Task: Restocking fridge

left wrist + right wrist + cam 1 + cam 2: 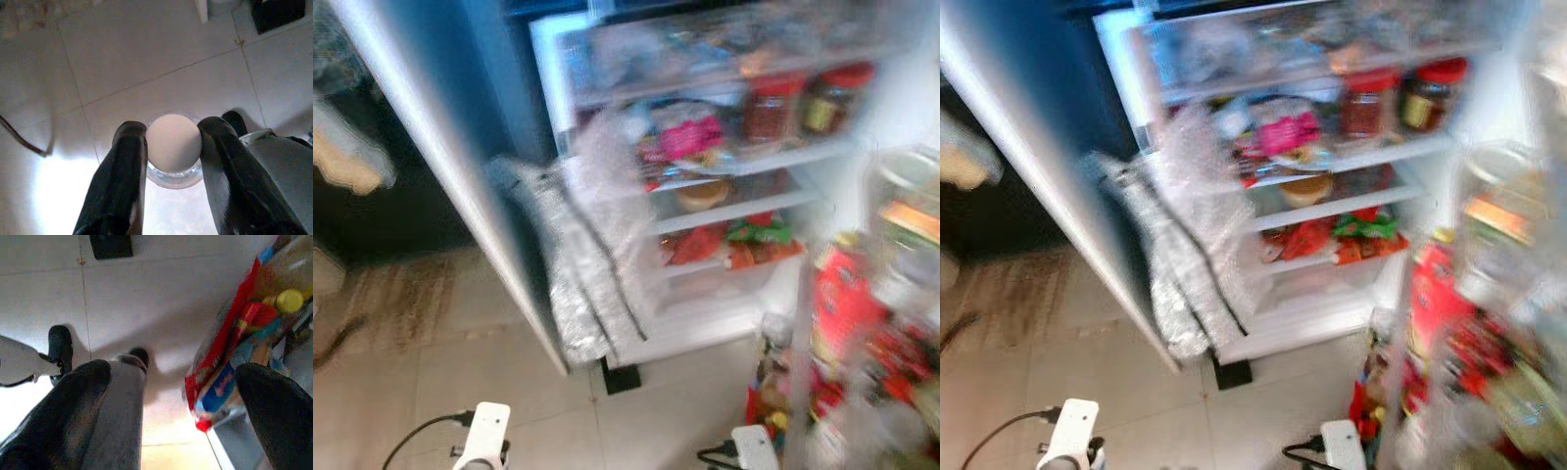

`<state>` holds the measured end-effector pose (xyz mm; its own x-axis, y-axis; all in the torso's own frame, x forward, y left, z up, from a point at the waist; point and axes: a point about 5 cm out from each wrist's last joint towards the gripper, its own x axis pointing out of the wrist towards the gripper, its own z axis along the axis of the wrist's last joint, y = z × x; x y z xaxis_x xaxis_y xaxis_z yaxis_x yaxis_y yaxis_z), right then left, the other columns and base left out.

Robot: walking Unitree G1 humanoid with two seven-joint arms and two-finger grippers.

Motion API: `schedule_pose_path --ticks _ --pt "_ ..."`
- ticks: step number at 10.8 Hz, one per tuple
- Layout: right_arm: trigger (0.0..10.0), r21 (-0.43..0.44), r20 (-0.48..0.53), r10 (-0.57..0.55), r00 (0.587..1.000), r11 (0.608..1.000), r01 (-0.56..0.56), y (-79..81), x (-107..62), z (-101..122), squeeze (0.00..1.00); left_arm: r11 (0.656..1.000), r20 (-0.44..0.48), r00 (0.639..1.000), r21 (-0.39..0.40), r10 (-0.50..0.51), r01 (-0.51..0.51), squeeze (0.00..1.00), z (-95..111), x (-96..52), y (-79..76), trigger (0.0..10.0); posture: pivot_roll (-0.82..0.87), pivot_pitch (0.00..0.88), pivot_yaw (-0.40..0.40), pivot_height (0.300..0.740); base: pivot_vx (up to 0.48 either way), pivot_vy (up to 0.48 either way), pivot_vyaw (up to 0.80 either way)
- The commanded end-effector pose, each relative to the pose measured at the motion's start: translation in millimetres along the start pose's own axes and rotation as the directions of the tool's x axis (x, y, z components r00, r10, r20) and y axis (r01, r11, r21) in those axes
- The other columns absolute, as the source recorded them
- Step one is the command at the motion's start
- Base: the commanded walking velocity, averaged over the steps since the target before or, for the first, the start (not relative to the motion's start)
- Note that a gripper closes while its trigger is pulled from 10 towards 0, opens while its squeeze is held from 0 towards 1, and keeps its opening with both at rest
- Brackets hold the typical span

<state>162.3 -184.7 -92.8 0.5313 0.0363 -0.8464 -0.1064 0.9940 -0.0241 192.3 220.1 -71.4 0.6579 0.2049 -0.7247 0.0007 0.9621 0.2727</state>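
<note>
My left gripper (172,128) is shut on a clear container with a round white cap (173,142), held over the tiled floor and seen from above. My right gripper (174,372) is open with nothing between its fingers, low beside the door shelf's red and blue packets (220,377). The fridge (705,323) stands open ahead, blurred. Two red-lidded jars (773,108) and a pink packet (690,137) sit on an upper shelf. Red and green packets (734,240) lie on a lower shelf. Both white wrists (481,431) show at the bottom of the eye views.
The fridge's left door (431,147) swings out to the left. A crinkled silver sheet (587,264) hangs down its inner side. The right door's shelves (862,323) are crowded with red packets and bottles. Pale floor tiles (431,382) lie in front, a rug (391,304) to the left.
</note>
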Motion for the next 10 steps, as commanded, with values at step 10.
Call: schedule_pose_path --ticks 10 --pt "10.0 0.004 -0.021 0.015 1.000 1.000 -0.014 1.9 -0.8 -5.8 0.00 1.000 0.044 0.999 -0.006 -0.015 0.015 0.00 8.5 1.2 -2.2 10.0 -0.06 0.131 0.044 0.740 0.000 -0.246 0.00"
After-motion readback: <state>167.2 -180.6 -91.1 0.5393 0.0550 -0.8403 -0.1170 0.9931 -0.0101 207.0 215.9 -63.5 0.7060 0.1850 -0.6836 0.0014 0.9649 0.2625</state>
